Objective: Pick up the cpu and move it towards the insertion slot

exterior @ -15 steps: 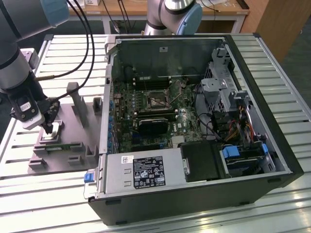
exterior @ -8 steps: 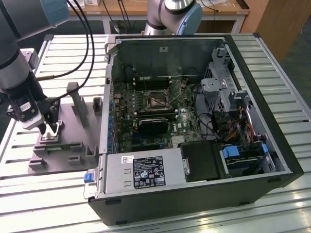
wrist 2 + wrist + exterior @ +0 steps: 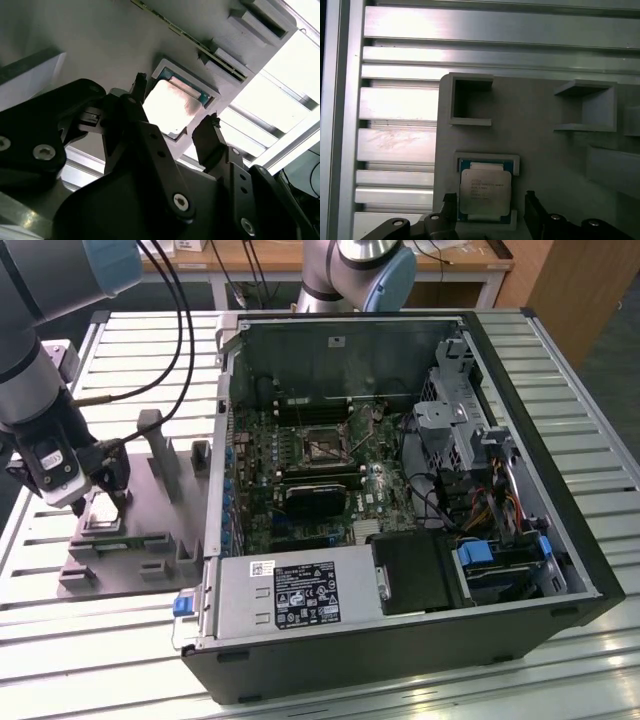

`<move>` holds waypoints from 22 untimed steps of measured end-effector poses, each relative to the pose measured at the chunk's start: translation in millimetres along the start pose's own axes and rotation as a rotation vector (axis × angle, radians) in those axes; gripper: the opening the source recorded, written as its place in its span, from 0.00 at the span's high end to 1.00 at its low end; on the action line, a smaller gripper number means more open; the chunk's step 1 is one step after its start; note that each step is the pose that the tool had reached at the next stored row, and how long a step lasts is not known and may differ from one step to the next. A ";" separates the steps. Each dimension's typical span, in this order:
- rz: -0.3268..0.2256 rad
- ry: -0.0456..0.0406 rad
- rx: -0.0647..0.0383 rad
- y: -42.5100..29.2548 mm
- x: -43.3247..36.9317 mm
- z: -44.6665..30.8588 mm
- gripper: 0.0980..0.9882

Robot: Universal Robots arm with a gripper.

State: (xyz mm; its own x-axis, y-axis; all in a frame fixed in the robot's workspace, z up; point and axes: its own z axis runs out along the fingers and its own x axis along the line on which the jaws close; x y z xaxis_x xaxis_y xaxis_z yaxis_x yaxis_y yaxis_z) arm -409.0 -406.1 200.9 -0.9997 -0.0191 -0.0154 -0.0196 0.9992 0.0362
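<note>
The cpu (image 3: 100, 512) is a flat silvery square lying in a shallow grey holder on the fixture plate (image 3: 140, 565), at the exterior view's left. My gripper (image 3: 92, 502) hangs right over it, open. In both wrist views the two black fingers stand on either side of the cpu (image 3: 167, 106) (image 3: 485, 192), with a small gap on each side. The gripper (image 3: 175, 104) (image 3: 490, 201) holds nothing. The insertion slot (image 3: 322, 445) is the shiny-framed square socket on the motherboard inside the open computer case, well off to the exterior view's right.
Grey fixture blocks (image 3: 160, 455) rise from the plate between the cpu and the case wall (image 3: 215, 480). A black heatsink (image 3: 312, 498) and cables lie near the socket. A second arm (image 3: 355, 270) stands behind the case. The slatted aluminium table (image 3: 120, 640) surrounds everything.
</note>
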 end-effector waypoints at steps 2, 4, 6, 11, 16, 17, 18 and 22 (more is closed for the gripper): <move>0.003 -0.0001 0.000 0.0 0.0 0.3 0.38; 0.023 -0.0009 0.000 -0.1 0.0 1.4 0.38; 0.042 -0.0016 -0.001 0.0 0.0 2.5 0.38; 0.063 -0.0024 -0.001 1.7 0.5 5.6 0.38; 0.064 -0.0034 -0.002 1.9 2.2 9.5 0.38; 0.064 -0.0038 -0.002 1.8 2.3 10.6 0.38; 0.064 -0.0040 -0.003 1.8 2.3 11.7 0.38; 0.064 -0.0041 -0.008 1.6 2.5 14.7 0.38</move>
State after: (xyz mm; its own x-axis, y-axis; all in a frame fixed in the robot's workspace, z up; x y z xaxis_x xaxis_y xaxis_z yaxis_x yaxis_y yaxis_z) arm -411.3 -403.9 186.2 -0.9988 0.0452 -0.0170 0.0444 0.9980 0.0448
